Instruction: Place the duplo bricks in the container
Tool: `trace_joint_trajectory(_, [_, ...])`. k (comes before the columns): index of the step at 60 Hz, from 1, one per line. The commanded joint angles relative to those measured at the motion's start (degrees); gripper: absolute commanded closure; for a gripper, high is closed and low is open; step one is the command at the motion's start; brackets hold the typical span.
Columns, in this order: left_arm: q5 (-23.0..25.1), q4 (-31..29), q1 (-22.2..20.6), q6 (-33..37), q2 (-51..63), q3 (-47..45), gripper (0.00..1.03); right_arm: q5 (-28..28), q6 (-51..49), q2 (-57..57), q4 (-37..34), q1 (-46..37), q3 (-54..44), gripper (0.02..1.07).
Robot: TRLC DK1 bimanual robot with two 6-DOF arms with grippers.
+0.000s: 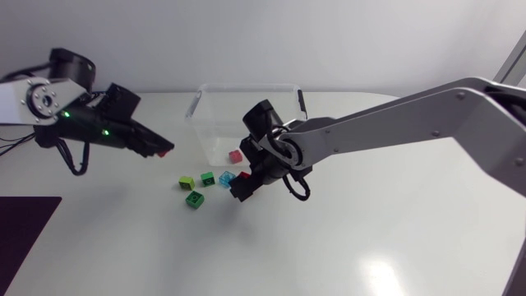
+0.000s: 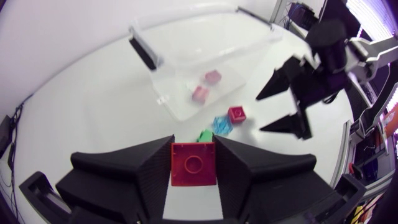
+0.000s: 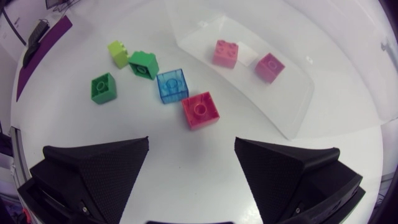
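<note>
We hold one brick
Our left gripper (image 2: 193, 142) pinches a red brick (image 2: 193, 164); our right gripper (image 3: 191, 144) hangs wide open, empty, over a loose brick (image 3: 200, 109) by the container (image 1: 246, 85).

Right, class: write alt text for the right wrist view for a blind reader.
The right gripper, open, faces a red brick on the white table, with a blue brick and three green bricks beside it. Beyond, a clear container holds two pink bricks.
</note>
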Motion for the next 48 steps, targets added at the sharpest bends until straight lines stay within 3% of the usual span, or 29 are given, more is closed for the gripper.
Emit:
trace_joint_trajectory(1, [2.05, -1.36, 0.10, -3.91, -2.74, 4.12, 0.84, -0.22, -1.38, 3.05, 0.18, -0.13, 2.13, 0.07])
trace_joint_trajectory(17, [3.72, 0.23, -3.07, -11.21, 0.16, 15.10, 0.84, -0.75, -1.55, 7.71, -1.22, -0.92, 7.49, 0.07])
trace_joint_trajectory(48, [2.14, 2.34, -8.78, -16.74, 23.10, 37.87, 0.83, -0.48, -2.96, 12.19, -9.93, -1.10, 16.55, 0.15])
